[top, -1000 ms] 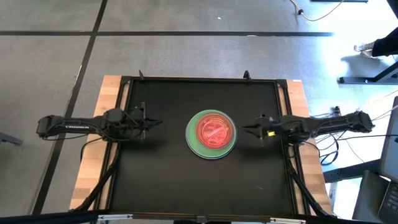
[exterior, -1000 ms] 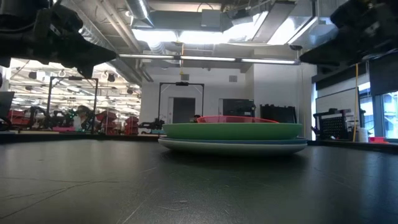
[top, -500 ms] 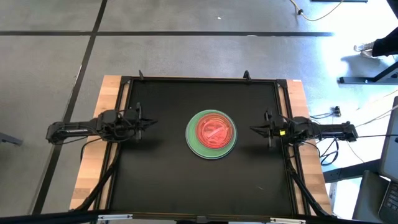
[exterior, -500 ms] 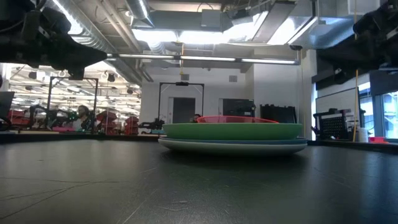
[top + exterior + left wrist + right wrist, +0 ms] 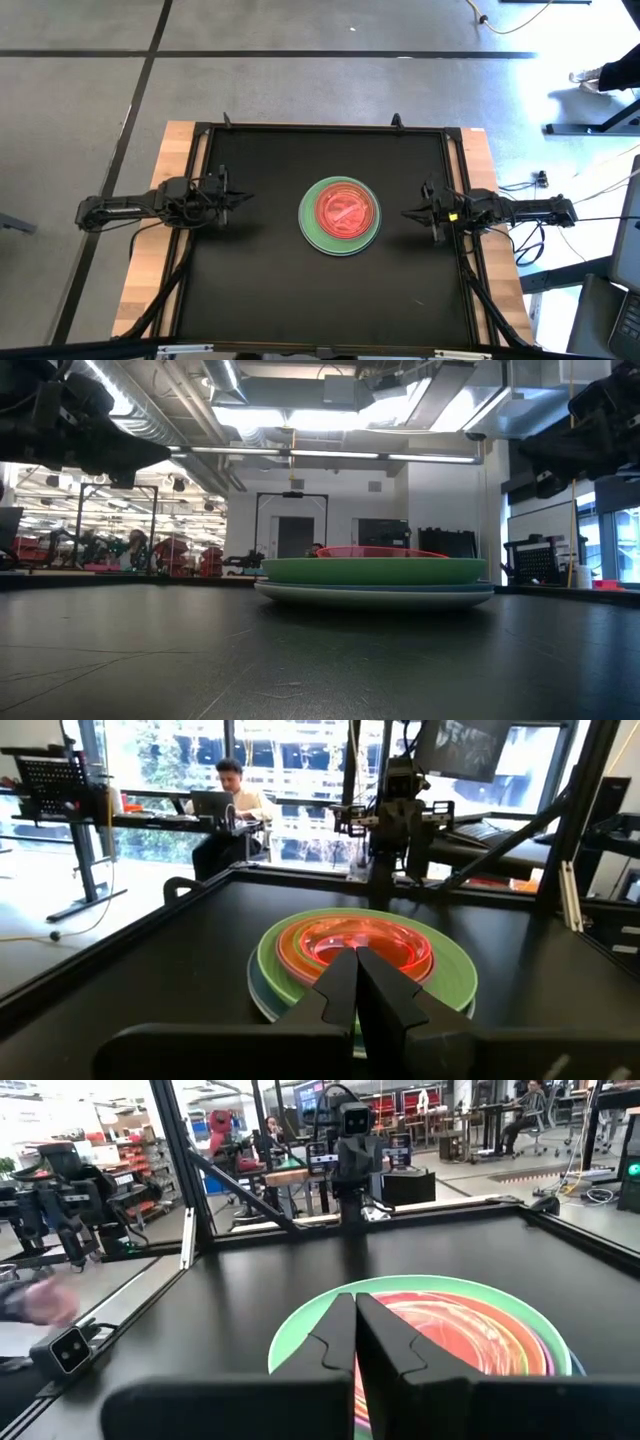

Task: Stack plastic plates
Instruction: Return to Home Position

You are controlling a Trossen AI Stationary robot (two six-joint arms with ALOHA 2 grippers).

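Note:
The plastic plates stand as one stack (image 5: 340,215) in the middle of the black table: a pale plate at the bottom, a large green one (image 5: 375,570) on it, orange and pink-red ones on top (image 5: 365,942) (image 5: 460,1330). My left gripper (image 5: 243,197) hovers above the table left of the stack, shut and holding nothing (image 5: 357,960). My right gripper (image 5: 405,212) hovers right of the stack, also shut and holding nothing (image 5: 354,1305). Both point level toward the stack.
A raised black frame (image 5: 320,128) borders the black table top, with wooden margins (image 5: 150,240) at left and right. Bare table lies all around the stack. People sit at desks in the room beyond (image 5: 232,795).
Both arms drew back from the stack toward their own table edges, the left gripper to the left, the right gripper to the right, then held still. The stack did not move.

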